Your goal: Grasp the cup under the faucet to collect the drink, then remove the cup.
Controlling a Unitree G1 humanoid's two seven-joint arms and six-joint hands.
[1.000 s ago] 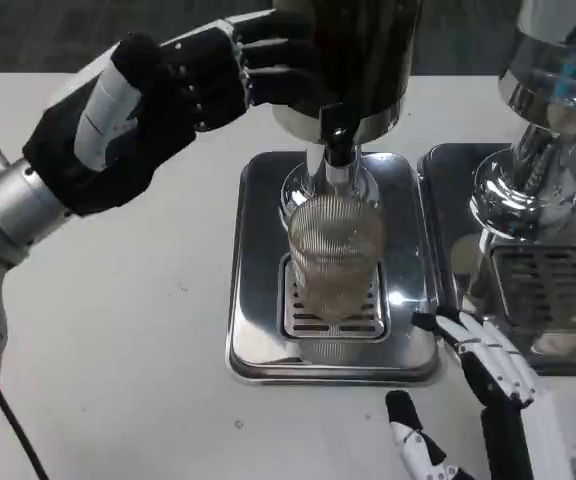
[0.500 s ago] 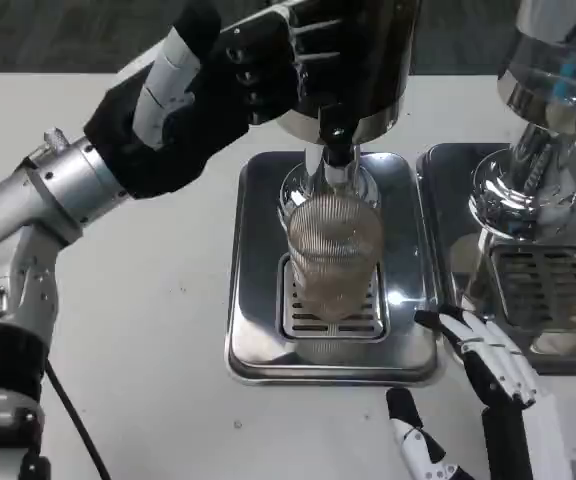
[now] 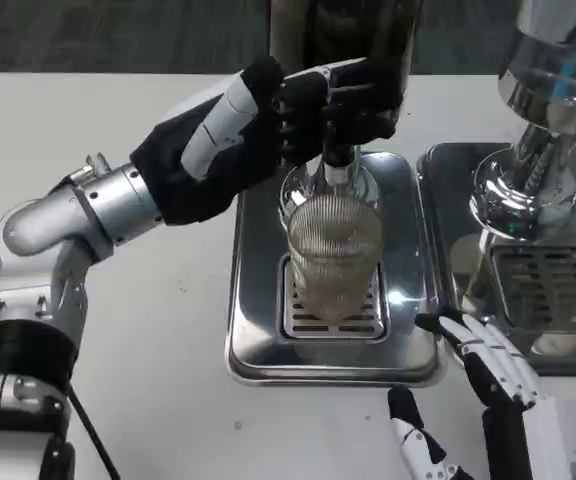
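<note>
Cup (image 3: 335, 255) standing upright on the drip tray (image 3: 258, 300) grate, directly under the faucet (image 3: 339, 165), still empty; sitting there to catch the pour. Left hand (image 3: 268, 130) reaching across from the left, fingers nearly straight, just coming to the faucet lever area at the dispenser (image 3: 343, 40) base, apparently not yet pressing it to dispense. Not touching the cup. Exact contact on the lever hard to tell, dark fingers against dark body. Right hand (image 3: 478, 385) waiting low on the desk (image 3: 148, 330) just off the tray's front-right corner, fingers apart, holding nothing, probably staging for the grab once filling ends. Second dispenser (image 3: 543, 120) with its own tray standing to the right, unused. Judging: filling step not yet begun, cup grasp and removal not yet done.
</note>
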